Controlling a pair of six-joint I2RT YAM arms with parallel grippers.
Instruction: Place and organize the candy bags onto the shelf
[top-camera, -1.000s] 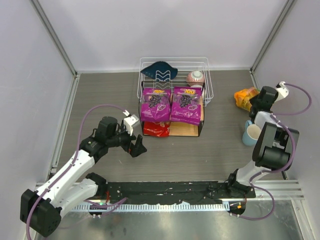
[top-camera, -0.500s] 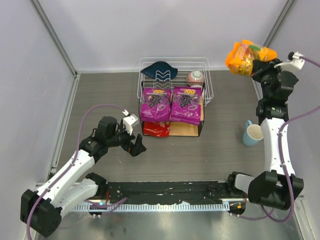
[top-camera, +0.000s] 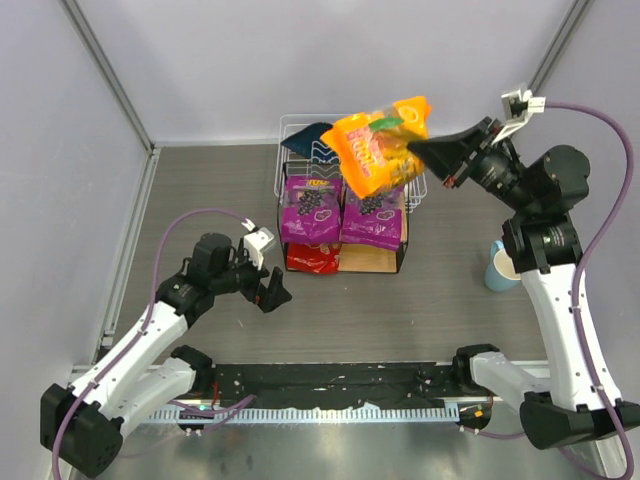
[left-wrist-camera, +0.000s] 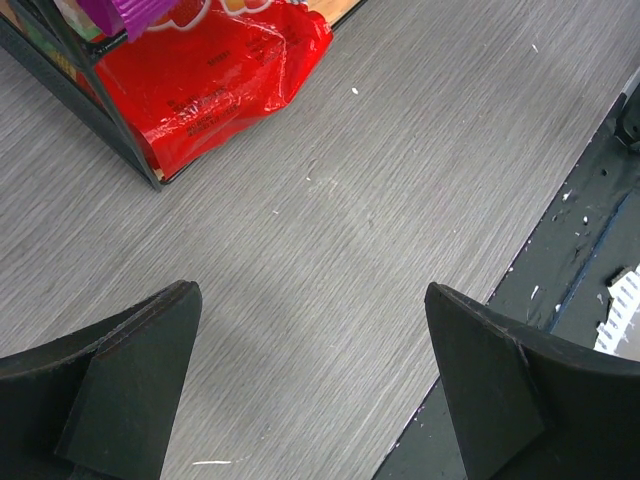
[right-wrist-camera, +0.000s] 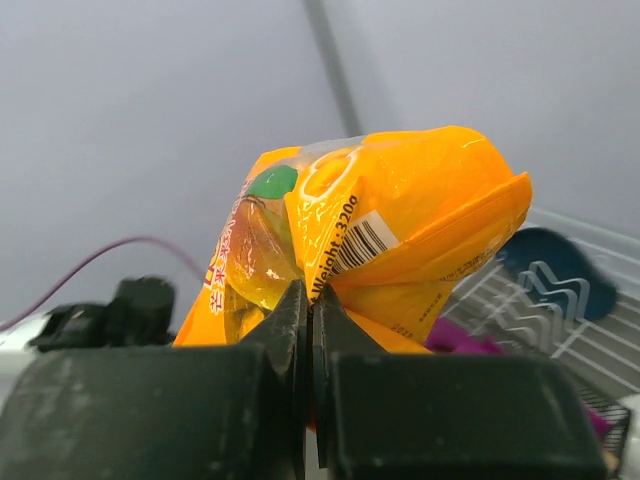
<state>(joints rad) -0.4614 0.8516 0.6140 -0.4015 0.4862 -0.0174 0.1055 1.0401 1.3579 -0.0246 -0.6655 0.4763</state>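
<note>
While the right tool (top-camera: 420, 152), clamped shut on an edge of the glossy orange-yellow plastic candy bag (top-camera: 378, 150), holds it aloft, the black-framed two-tier wooden shelf (top-camera: 368, 260) lies below and just beyond its tip, the wide-open, empty left tool (top-camera: 272, 297) hovering low beside that shelf.

In the top view, the left arm (top-camera: 135, 345) at eight o'clock and the right arm (top-camera: 560, 300) at four o'clock have white links and black joint housings. A purple cable (top-camera: 185, 222) loops along each. The left pincer (left-wrist-camera: 310, 330) and the right pincer (right-wrist-camera: 310, 300) have matte black, wedge-shaped fingers.
</note>
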